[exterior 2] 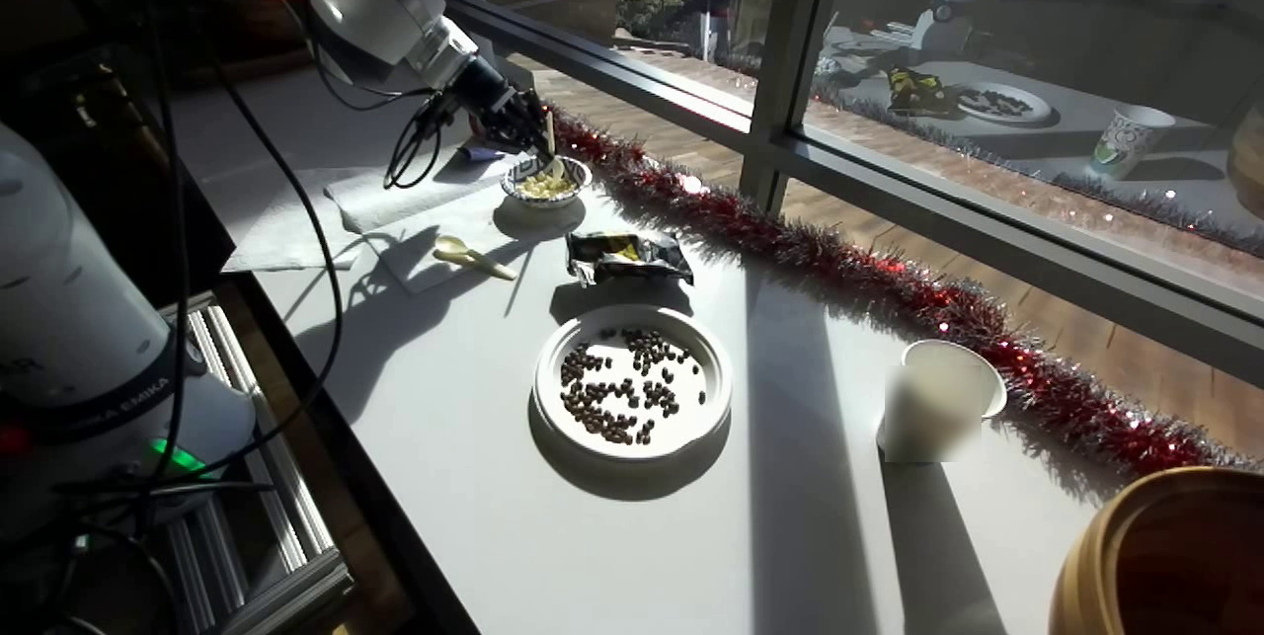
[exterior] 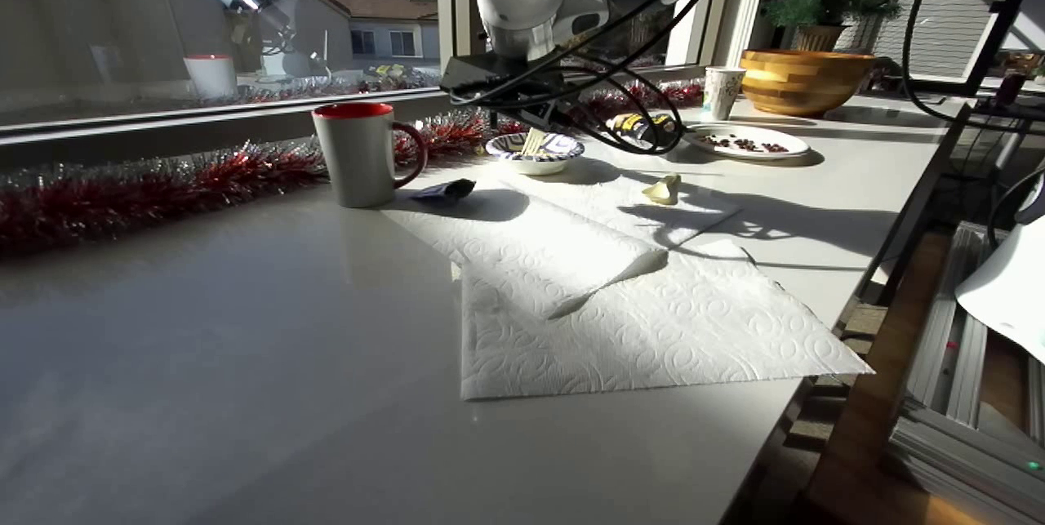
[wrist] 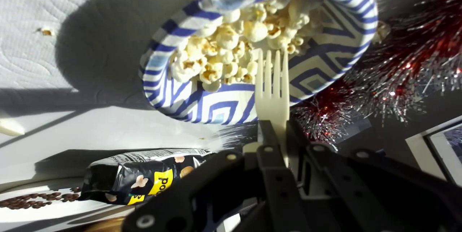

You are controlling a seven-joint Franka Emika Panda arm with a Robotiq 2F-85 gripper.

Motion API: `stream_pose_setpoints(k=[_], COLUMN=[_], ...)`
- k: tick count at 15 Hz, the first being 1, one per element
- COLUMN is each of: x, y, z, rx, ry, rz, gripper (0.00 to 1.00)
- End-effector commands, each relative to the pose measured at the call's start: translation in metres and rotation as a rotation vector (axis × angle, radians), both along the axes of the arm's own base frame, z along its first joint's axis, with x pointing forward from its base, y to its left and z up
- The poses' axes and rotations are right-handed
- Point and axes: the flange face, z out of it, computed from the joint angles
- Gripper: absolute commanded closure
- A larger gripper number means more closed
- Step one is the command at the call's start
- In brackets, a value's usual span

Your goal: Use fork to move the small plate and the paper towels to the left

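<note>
small plate (wrist: 220,110) lies below the claw (wrist: 278,128) gripping the fork (wrist: 272,104).

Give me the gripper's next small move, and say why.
Probably bring the fork to bear on the inside of the blue-and-white popcorn bowl, ready to push left: the gripper grips the fork, its tines point into the bowl, but contact can't be told.

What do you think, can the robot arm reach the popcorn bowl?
Likely yes: the gripper holds a fork, tines at the popcorn bowl, nothing visible in the way, though contact is unclear.
</note>
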Motion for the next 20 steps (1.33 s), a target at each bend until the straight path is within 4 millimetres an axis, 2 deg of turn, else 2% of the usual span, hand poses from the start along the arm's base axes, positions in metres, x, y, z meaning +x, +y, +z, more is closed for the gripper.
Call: stream_pose_setpoints(k=[1,4,6,10,11,12,18,19,20], x=[-0.012,-0.017,-0.016,-0.002,-0.009,-0.009,-0.008,-0.007,-0.006], y=[0.0,0.001,0.007,0.019,0.014,0.016,0.015,0.016,0.017], z=[0.018,0.033,0.043,0.051,0.048,0.049,0.047,0.051,0.059], rx=[-0.031,-0.083,-0.205,-0.403,-0.322,-0.331,-0.332,-0.33,-0.339], ry=[-0.018,-0.047,-0.078,-0.023,-0.03,-0.028,-0.024,-0.003,0.018], rz=[-0.007,0.004,0.068,0.145,0.102,0.107,0.105,0.117,0.122], gripper=[0.97,0.97,0.97,0.97,0.97,0.87,0.87,0.97,0.97])
